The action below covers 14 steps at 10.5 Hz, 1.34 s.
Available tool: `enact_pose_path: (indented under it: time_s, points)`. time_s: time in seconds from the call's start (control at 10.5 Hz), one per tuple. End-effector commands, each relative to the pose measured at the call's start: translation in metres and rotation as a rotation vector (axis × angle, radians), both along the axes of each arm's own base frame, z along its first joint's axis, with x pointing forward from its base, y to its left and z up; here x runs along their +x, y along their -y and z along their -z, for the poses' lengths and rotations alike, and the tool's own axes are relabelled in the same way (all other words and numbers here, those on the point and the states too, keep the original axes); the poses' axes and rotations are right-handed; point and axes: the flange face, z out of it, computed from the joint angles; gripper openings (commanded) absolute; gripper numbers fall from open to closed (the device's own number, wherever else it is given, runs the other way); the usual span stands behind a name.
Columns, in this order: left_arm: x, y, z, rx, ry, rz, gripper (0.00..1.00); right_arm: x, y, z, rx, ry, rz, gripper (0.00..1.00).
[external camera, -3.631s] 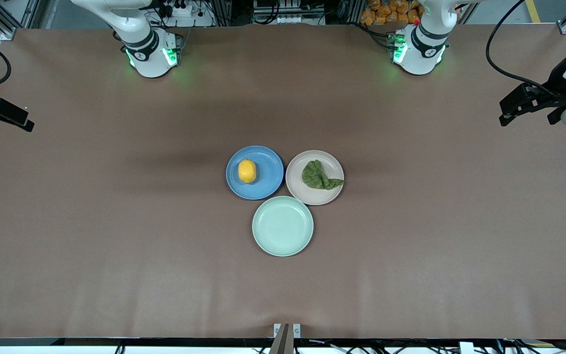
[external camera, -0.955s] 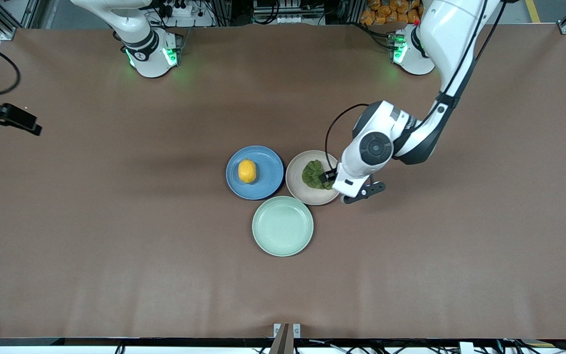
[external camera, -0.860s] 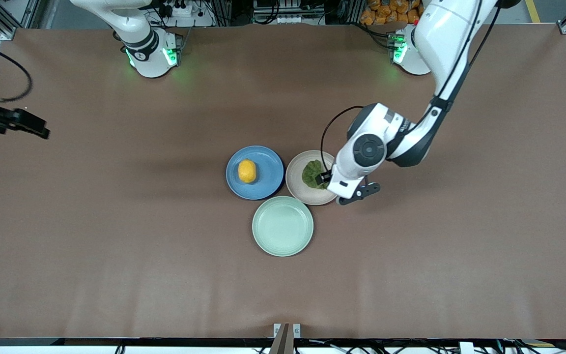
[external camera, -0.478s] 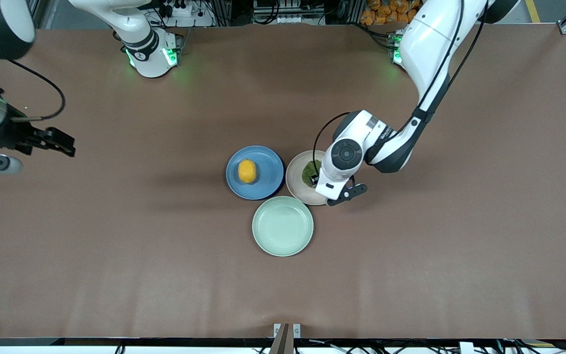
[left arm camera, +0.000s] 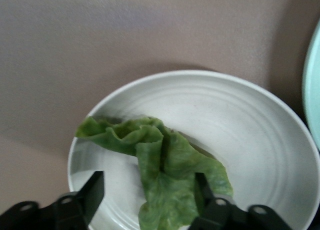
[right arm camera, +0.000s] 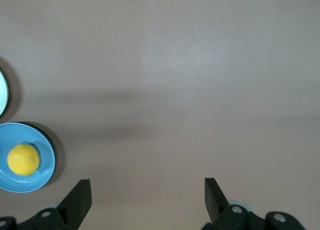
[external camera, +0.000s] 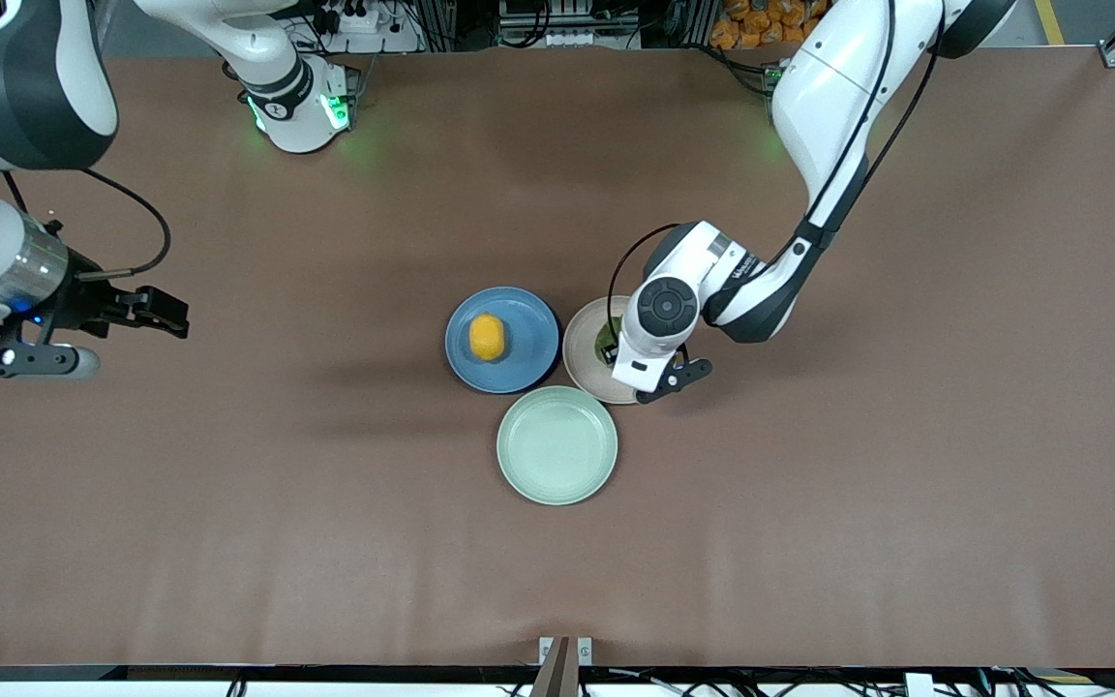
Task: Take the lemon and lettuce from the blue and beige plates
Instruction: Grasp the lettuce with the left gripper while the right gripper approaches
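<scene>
Brown cloth covered the whole table (external camera: 809, 532), and three plates sat close together in the middle of the front view.

The lettuce (left arm camera: 165, 175) was thin, floppy and crumpled. I think it could have slipped out if the fingers pinched only its edge. The fingers could also have bumped the beige plate (left arm camera: 240, 120) and pushed it into the blue plate (external camera: 528, 329) or the green plate (external camera: 557, 445), since all three plates almost touched. If the blue plate got a push, the lemon (external camera: 487, 337) might have rolled.

The lettuce lay on the beige plate, in the lower middle of the left wrist view. The left gripper (left arm camera: 149, 195) was down low over that plate with its two fingers spread apart, one on each side of the leaf. One finger was right at the leaf's edge. The other had a gap of bare plate beside it. It was not squeezing the leaf yet.

The lemon sat on the blue plate, just beside the beige one. Nothing was touching it. The green plate was lower in the front view, nearer the camera.

The right gripper (external camera: 170, 319) hung over bare cloth toward the right arm's end of the table, well apart from the lemon. Its fingers were spread wide and held nothing.
</scene>
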Motion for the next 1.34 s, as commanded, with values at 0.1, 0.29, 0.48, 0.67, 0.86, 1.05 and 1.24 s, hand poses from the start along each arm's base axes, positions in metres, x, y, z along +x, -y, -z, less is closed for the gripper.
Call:
enact_pose_path:
  time_s: [0.1, 0.29, 0.48, 0.67, 0.86, 1.05, 1.24]
  points:
    - [0.001, 0.011, 0.014, 0.002, 0.039, -0.038, 0.49, 0.009, -0.041, 0.034, 0.016, -0.046, -0.05, 1.0]
    - [0.002, 0.011, 0.011, 0.001, 0.042, -0.053, 0.09, 0.012, -0.061, 0.055, 0.027, -0.035, -0.014, 1.0]
    - [0.004, 0.01, 0.006, 0.005, 0.05, -0.086, 0.0, 0.007, -0.084, 0.072, 0.072, -0.042, 0.023, 1.0]
    - [0.007, 0.011, -0.005, -0.002, 0.064, -0.098, 0.0, 0.0, -0.121, 0.102, 0.09, -0.042, 0.07, 1.0]
    - [0.016, 0.007, -0.027, -0.009, 0.084, -0.11, 0.0, -0.005, -0.165, 0.137, 0.109, -0.018, 0.121, 1.0]
    - [0.034, -0.024, -0.071, 0.019, 0.09, -0.156, 0.0, -0.014, -0.199, 0.172, 0.117, -0.012, 0.133, 1.0]
    - [0.056, -0.069, -0.12, 0.035, 0.103, -0.176, 0.0, -0.026, -0.237, 0.203, 0.112, -0.032, 0.094, 1.0]
